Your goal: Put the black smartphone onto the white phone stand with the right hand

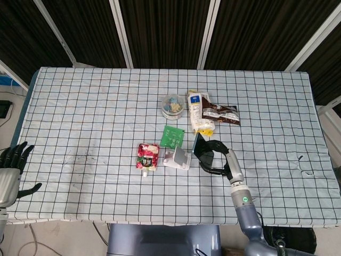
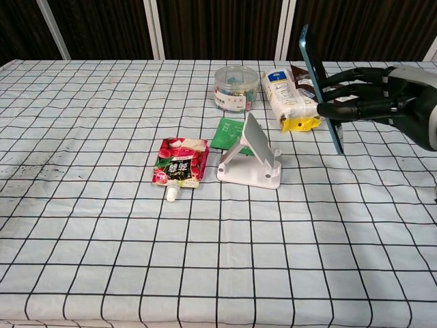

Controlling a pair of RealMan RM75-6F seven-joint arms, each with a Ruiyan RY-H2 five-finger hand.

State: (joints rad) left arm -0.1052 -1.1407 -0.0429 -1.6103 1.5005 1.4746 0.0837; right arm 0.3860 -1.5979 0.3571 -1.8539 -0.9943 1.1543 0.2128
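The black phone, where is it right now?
The black smartphone is held off the table, tilted nearly upright, in the right hand, just right of the white phone stand.

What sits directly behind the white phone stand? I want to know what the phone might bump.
A green packet lies flat behind the white phone stand, which covers the packet's near edge. Further back stands a clear tub.

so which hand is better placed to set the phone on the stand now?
Right. The right hand holds the black smartphone tilted, in the air, just right of the white phone stand. The left hand sits off the table's near-left edge, holding nothing, far from both.
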